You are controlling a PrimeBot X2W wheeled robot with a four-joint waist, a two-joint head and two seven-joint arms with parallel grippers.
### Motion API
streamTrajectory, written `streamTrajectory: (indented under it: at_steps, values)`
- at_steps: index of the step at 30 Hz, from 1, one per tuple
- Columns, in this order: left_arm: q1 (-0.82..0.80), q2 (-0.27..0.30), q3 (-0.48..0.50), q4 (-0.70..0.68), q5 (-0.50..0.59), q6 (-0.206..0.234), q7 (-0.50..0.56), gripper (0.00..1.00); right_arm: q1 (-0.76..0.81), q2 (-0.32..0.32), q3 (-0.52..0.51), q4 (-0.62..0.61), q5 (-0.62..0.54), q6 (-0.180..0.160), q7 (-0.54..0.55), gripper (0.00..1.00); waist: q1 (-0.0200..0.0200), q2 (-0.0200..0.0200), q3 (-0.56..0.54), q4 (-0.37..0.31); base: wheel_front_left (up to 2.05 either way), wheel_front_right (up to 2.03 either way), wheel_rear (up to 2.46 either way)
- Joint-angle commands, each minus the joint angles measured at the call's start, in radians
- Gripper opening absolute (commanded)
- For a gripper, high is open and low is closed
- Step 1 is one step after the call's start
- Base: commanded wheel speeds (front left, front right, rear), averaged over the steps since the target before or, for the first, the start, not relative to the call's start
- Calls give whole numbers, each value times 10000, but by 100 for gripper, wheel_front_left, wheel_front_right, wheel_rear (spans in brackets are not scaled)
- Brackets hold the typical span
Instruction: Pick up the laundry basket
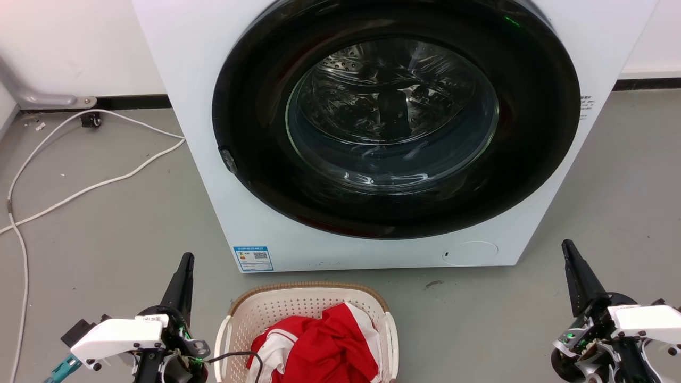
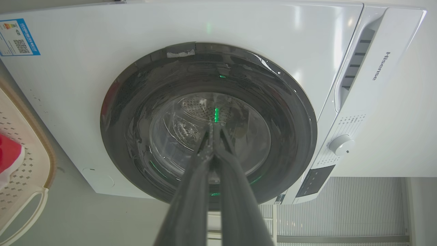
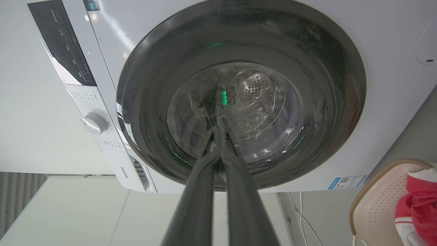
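Head view: cream perforated plastic laundry basket ungrasped on grey floor; left gripper, right gripper pinched closed, empty.

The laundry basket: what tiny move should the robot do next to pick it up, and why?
Probably open both grippers first. The left gripper and right gripper are shut and hold nothing. They sit on either side of the laundry basket, apart from it, so they cannot yet close on its white side handles.
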Motion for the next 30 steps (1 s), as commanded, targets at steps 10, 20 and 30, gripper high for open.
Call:
streamTrajectory:
  at_steps: [10,20,30]
  values:
    - [-85,-6,23,3,-18,-40,25,0,-113,35,-13,6,-54,-3,20,0,0,0,0,0,0,0,0]
    - [82,-12,-89,-45,6,1,-169,100,91,8,70,49,-82,0,-168,100,0,0,5,1,0,0,0]
    - [73,-9,28,-391,1359,-2,-665,100,86,9,52,-360,-1642,0,-664,100,0,0,33,12,0,0,0]
